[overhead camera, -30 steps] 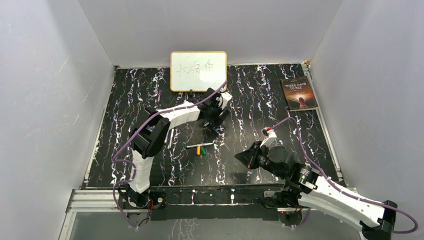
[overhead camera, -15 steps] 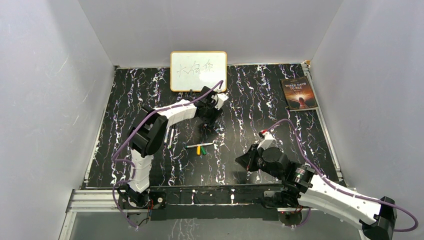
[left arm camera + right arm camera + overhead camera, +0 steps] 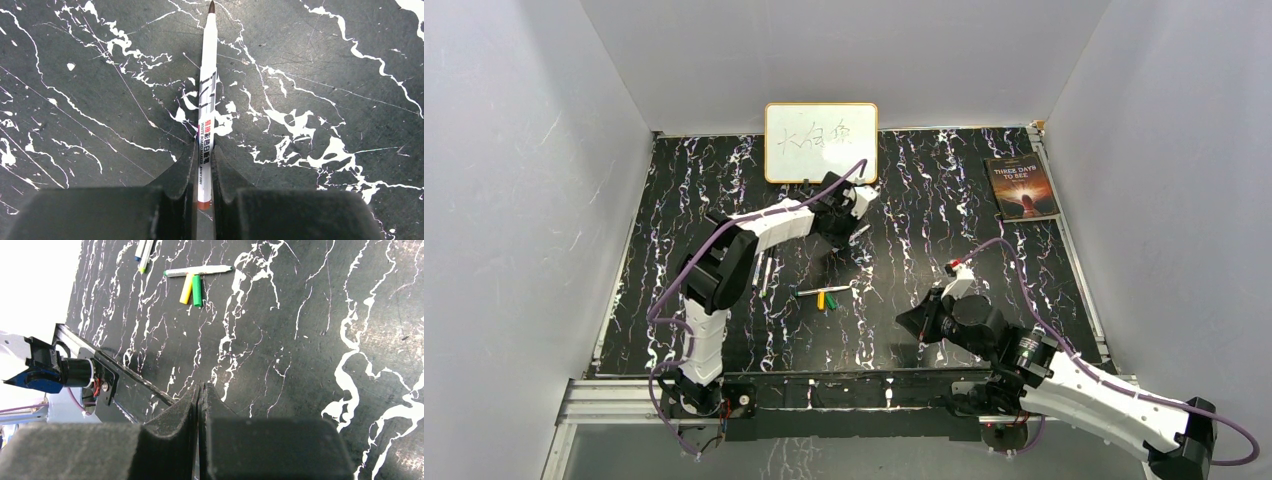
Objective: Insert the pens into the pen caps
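My left gripper [image 3: 202,152] is shut on a white marker pen [image 3: 207,95], gripping it near its orange rear end. The pen's dark tip points away over the black marble table. From above, this gripper [image 3: 848,238] is just below the whiteboard. My right gripper [image 3: 200,387] is shut with nothing in it, and it hovers at the near right [image 3: 911,320]. Ahead of it a second pen [image 3: 197,271] lies crosswise, with a yellow cap [image 3: 186,288] and a green cap [image 3: 197,290] touching its near side. Two more pens [image 3: 762,272] lie side by side to the left.
A small whiteboard [image 3: 821,142] with writing leans at the back wall. A book [image 3: 1022,187] lies at the back right. White walls enclose the table [image 3: 924,200] on three sides. The left arm's base [image 3: 55,372] shows at the left of the right wrist view.
My left gripper has gone from wide open to shut on the pen, and its wrist has shifted slightly. The right arm has settled a little lower, still shut.
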Available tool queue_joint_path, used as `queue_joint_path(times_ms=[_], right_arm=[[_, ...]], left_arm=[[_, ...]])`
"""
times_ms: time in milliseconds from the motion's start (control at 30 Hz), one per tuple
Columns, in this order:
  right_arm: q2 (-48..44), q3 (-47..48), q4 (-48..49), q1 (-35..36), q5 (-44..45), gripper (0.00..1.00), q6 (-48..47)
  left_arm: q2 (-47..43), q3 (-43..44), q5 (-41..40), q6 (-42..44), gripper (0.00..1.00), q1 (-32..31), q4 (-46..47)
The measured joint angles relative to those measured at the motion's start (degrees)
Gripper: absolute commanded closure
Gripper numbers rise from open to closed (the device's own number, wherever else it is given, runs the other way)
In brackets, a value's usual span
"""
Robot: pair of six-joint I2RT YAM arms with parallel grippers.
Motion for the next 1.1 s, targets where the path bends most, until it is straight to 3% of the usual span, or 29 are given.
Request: queue_joint_path(times_ms=[200,467,567,767,967,1100], right_arm=[[0.4,1.2,0.5,0.0,0.5,1.00,0.0],[13.6,7.0,8.2,0.0,2.1,1.00,-0.3],[18.1,10.1,10.8,-0.2,3.1,0.81,-0.3],[25.1,17.3,15.0,-1.0,5.2,0.60,-1.9],[28.7,22.8,15.8,-3.8,5.4,0.57,-2.9],[32.5,27.4,15.4,-10.4,1.4,0.58,-2.9]], left_arm=[[-4.8,-7.8,1.8,-3.4,1.00,0.1,5.7],[-22.6,-23.8,6.5,-14.9,1.00,-1.1,16.3],[-29.3,-27.8,6.5,-19.1,1.00,-2.1,21.9],[-36.7,-32.0,7.3,-24.9,1.00,-3.8,29.0],[-39.9,-35.3,8.2,-26.9,1.00,-4.3,30.9],[-42.7,-36.7,8.9,-27.3,1.00,-4.4,31.1]])
